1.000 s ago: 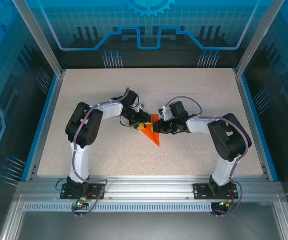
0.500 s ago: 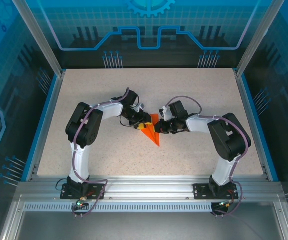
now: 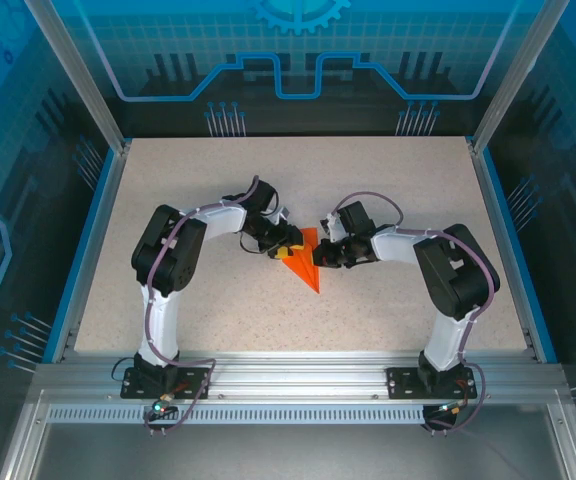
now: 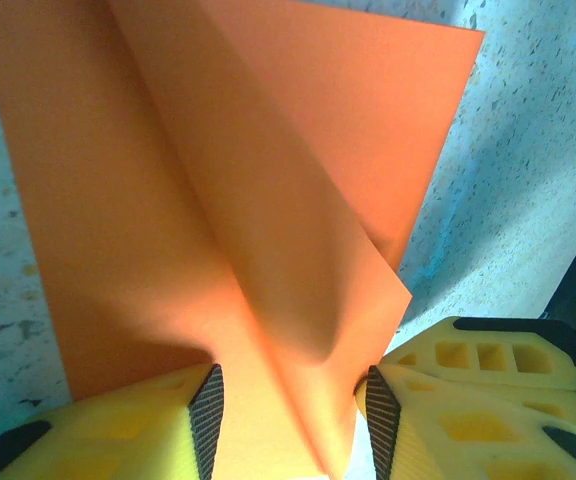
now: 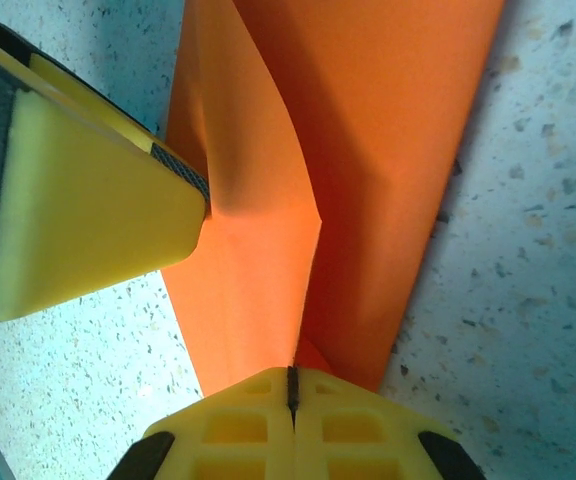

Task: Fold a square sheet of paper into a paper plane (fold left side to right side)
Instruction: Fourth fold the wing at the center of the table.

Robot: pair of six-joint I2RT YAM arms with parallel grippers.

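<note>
Top external view: the orange paper [image 3: 309, 270] lies near the middle of the speckled surface [image 3: 398, 190]. It is folded to a slim triangle, with its wide end far and its point near and slightly right. Both arms bend inward to meet at its far end. The left end effector [image 3: 286, 249] is at the left edge of the paper and the right end effector [image 3: 321, 253] is at the right edge.

Left wrist view: the paper is creased lengthwise, and a loose flap rises from the flat layer and curls up between the yellow fingers [image 4: 118, 435]. The fingers stand a narrow gap apart, with the flap in only the right part of the space between the dark pads [image 4: 206, 405]. It is near the right pad but clear of the left one, and it is bowed rather than pressed flat. Speckled surface shows past the paper's far and right edges.

Right wrist view: the right end effector's two yellow fingertips are pressed tight together, with only a thin seam between them. They pinch the edge of a raised fold that runs up and away from the seam. A finger of the left end effector comes in from the left, and its tip touches the same raised fold farther along. The rest of the paper lies flat on the surface to the right.
</note>
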